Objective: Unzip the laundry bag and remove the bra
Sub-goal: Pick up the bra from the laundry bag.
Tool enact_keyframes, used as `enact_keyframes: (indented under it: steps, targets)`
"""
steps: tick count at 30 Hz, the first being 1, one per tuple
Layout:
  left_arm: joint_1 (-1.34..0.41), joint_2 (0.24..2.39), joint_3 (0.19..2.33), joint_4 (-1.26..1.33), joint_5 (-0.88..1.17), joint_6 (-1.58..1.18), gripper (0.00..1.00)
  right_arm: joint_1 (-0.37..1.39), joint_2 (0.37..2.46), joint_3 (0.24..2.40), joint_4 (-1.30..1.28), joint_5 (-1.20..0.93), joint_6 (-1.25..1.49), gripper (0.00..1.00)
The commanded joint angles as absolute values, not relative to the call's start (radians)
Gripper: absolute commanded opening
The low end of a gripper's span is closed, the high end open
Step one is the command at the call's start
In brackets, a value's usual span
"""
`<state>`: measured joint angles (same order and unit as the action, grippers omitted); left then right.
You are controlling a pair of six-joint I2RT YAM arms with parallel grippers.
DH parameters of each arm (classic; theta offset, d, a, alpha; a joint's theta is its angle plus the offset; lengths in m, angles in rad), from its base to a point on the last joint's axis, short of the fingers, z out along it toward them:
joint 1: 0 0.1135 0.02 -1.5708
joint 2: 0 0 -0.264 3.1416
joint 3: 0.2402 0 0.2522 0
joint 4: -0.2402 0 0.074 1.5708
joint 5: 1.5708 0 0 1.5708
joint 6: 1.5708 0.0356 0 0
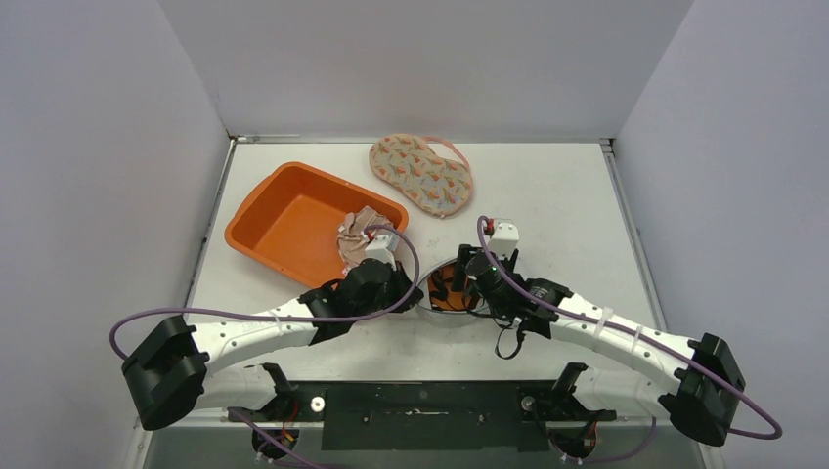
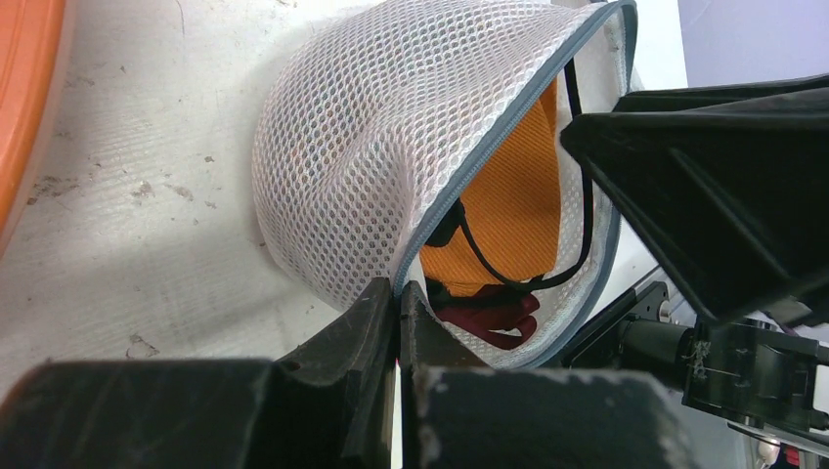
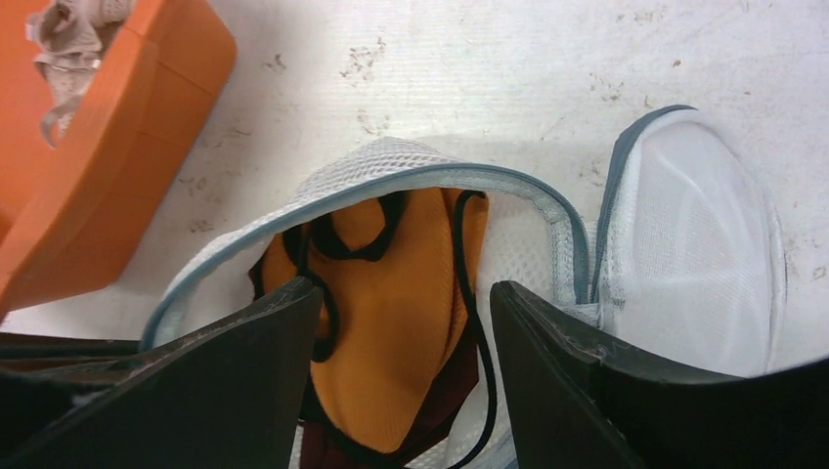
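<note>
White mesh laundry bag [image 2: 371, 147] unzipped; left gripper [image 2: 396, 291] clamps its rim, right gripper [image 3: 403, 291] spread over orange fabric bra [image 3: 411, 337], not yet out.

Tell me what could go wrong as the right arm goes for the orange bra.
The open right end effector hovers over the bra near the laundry bag rim; closing might pinch mesh too. The bra's black straps could snag on the zipper edge when pulled.
</note>
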<state>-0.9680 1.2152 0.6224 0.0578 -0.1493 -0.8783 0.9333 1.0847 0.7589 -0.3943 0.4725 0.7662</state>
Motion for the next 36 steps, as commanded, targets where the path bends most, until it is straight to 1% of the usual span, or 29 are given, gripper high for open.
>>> enact_keyframes:
  steps: [1, 6, 14, 18, 19, 23, 26, 30, 34, 36]
  targets:
    - [-0.973, 1.221, 0.636, 0.109, -0.15, -0.864, 0.0, 0.896, 1.087, 0.71, -0.317, 0.423, 0.743, 0.64]
    - [-0.973, 1.225, 0.641, 0.11, -0.15, -0.861, 0.0, 0.873, 1.089, 0.653, -0.266, 0.378, 0.749, 0.57]
    - [-0.973, 1.239, 0.646, 0.118, -0.14, -0.861, 0.0, 0.861, 1.141, 0.634, -0.213, 0.35, 0.75, 0.49]
    - [-0.974, 1.243, 0.647, 0.12, -0.138, -0.862, 0.0, 0.861, 1.139, 0.628, -0.197, 0.345, 0.75, 0.48]
    - [-0.974, 1.244, 0.647, 0.12, -0.138, -0.862, 0.0, 0.861, 1.139, 0.631, -0.204, 0.352, 0.75, 0.5]
    - [-0.973, 1.249, 0.654, 0.115, -0.14, -0.861, 0.0, 0.87, 1.1, 0.64, -0.229, 0.408, 0.74, 0.64]
    - [-0.974, 1.252, 0.657, 0.115, -0.14, -0.861, 0.0, 0.879, 1.083, 0.668, -0.261, 0.439, 0.714, 0.66]
    - [-0.974, 1.257, 0.657, 0.116, -0.138, -0.862, 0.0, 0.879, 1.084, 0.697, -0.28, 0.454, 0.677, 0.64]
    - [-0.973, 1.255, 0.655, 0.115, -0.137, -0.865, 0.0, 0.876, 1.096, 0.707, -0.247, 0.431, 0.623, 0.57]
    - [-0.973, 1.253, 0.654, 0.114, -0.137, -0.865, 0.0, 0.873, 1.123, 0.72, -0.242, 0.409, 0.598, 0.54]
